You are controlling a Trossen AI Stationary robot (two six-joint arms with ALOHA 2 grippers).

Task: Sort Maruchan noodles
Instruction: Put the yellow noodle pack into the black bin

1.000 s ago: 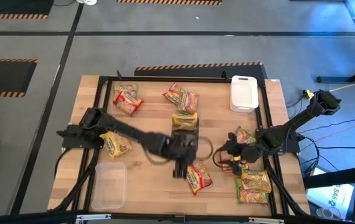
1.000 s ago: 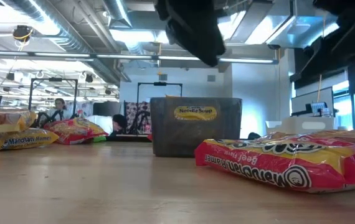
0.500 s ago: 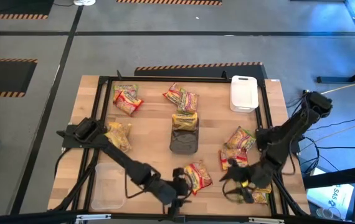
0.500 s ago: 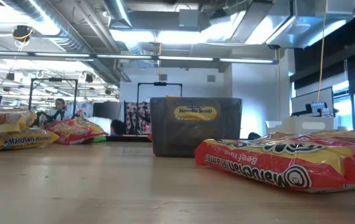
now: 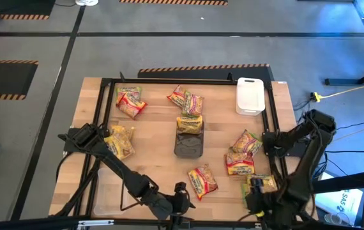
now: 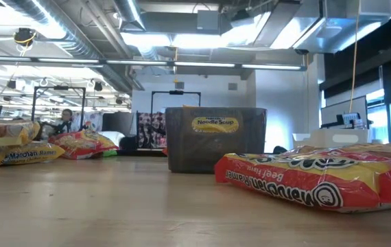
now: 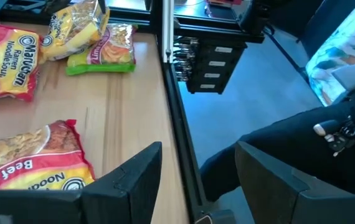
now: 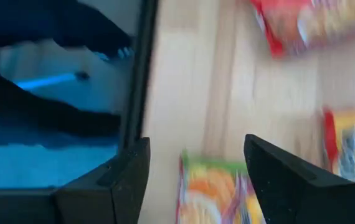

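High view: noodle packets [image 5: 202, 180] lie beyond both open, empty end effectors [image 5: 181, 203] at table's near edge.

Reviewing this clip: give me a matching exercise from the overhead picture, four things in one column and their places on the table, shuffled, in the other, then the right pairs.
Things:
1. white rectangular plastic tray
2. dark rectangular plastic bin
3. red crinkly beef ramen packet
4. yellow crinkly ramen packet

Places:
A. middle of the wooden table
B. left side, beside the left arm's base
C. far right corner
D. near edge, just in front of the dark bin

Pairs: 1-C, 2-A, 3-D, 4-B
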